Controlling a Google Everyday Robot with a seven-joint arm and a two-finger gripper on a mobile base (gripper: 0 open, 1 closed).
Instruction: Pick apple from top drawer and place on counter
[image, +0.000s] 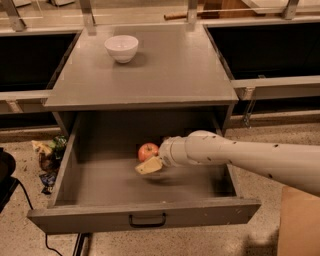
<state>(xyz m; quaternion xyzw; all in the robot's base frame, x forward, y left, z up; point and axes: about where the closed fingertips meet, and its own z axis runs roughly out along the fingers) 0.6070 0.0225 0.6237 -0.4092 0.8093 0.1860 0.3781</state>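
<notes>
Hanging low in the drawer (100, 182), the gripper (149, 166) has the apple (148, 150) just behind its tip, toward the back wall; whether it is clenched or released, I cannot tell.

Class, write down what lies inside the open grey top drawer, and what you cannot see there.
Inside the wide grey top drawer lies a small round red-orange apple. The robot's gripper sits just in front of it. The white arm covers the drawer floor beneath it; that part is hidden.
</notes>
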